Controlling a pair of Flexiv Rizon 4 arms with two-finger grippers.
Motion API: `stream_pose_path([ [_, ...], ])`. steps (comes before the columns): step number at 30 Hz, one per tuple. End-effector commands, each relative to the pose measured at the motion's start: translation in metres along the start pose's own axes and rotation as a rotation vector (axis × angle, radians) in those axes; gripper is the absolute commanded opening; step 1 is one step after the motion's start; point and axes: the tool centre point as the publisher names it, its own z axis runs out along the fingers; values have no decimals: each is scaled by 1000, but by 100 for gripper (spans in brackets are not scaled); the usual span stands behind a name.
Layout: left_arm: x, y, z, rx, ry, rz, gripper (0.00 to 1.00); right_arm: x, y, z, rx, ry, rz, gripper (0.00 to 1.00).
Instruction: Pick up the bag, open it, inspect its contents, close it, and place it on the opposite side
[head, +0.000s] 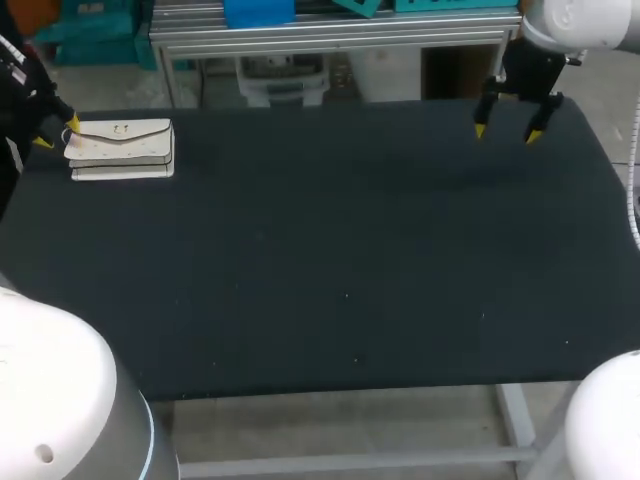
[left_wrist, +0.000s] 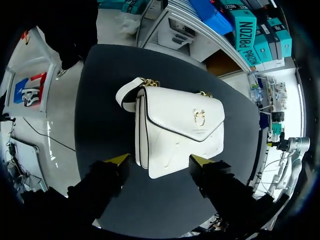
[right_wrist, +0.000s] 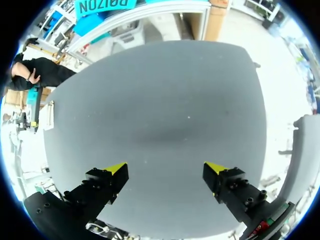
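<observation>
**White flap bag at the table's ten o'clock corner, with the left gripper set over its near end**

The left gripper (head: 57, 132) is shown at the ten o'clock corner of the table (head: 330, 260), with its jaws released and spread. In the left wrist view its yellow tips are placed to either side of the nearest end of the bag (head: 121, 149); contact with the bag cannot be confirmed. The bag is laid flat and closed, just inside the table's far left edge. Its flap (left_wrist: 180, 110) is fastened by a small gold clasp (left_wrist: 200, 118). A gold chain (left_wrist: 150, 82) and a white strap loop (left_wrist: 125, 93) are gathered at the bag's far end, at twelve o'clock from the gripper. The right gripper (head: 506, 132) is held above the table at about one o'clock, well apart from the bag, with its jaws likewise released and nothing between them.

The bag is judged to be light, with a fairly stiff body that should keep its shape under a squeeze. Its smooth shell is expected to be somewhat slippery against hard fingertips and easily scuffed. A hold across the body's two narrow sides, clear of the flap, is suggested, so that the flap is left free for the other gripper. The chain is expected to swing and slide, and so is thought a poor place for a controlled lift. The flap is best raised at its pointed edge beside the clasp.
</observation>
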Motion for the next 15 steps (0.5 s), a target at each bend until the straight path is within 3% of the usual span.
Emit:
stream_pose_path([
  [1,25,29,-20,80,-95,9,100,3,-3,-5,-7,3,-1,100],
  [15,65,64,-41,68,-275,71,100,5,-5,-8,2,-4,17,100],
])
